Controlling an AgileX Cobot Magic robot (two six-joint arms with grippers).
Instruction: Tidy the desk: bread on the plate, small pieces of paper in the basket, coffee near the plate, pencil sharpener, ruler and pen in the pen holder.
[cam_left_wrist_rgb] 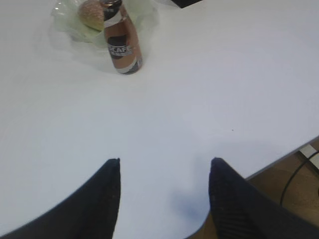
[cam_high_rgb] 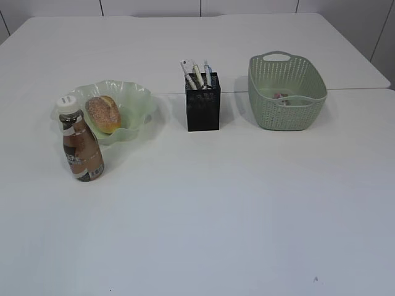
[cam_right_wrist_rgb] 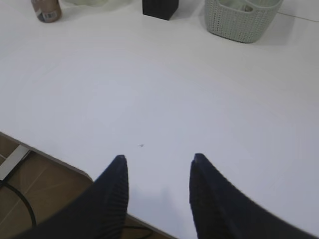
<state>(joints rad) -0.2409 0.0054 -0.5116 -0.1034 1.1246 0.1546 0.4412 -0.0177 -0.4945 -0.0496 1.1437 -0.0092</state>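
the white worktop (cam_high_rgb: 234,203) fills all three views, its broad front bare. a seam runs across it behind the things.

the basket (cam_high_rgb: 287,92) stands to the right, upright, apart from the rest. inside it, low against the near wall, lie small bits of paper (cam_high_rgb: 282,97), one showing pink; how many there are cannot be made out.

the plate (cam_high_rgb: 133,102) sits to the left, pale green with a wavy rim. the bread (cam_high_rgb: 103,113) rests in it, toward its left side.

the holder (cam_high_rgb: 203,110) stands in the middle, between plate and basket, well apart from both. out of its top stick several slim things (cam_high_rgb: 197,75), leaning a little; the exterior view is too small to tell ruler from pen, and no sharpener can be made out.

the coffee (cam_high_rgb: 80,139) stands upright just in front of the plate's left edge, white cap on top. in the left wrist view the bottle overlaps the plate, so whether they touch cannot be told.

the left claw (cam_left_wrist_rgb: 164,162) hangs over bare worktop near the front edge, its two dark fingers (cam_left_wrist_rgb: 107,199) spread with nothing between them. the right claw (cam_right_wrist_rgb: 158,158) hangs likewise over the front edge, fingers (cam_right_wrist_rgb: 112,199) parted and empty, the floor and a cable showing below. neither claw appears in the exterior view.
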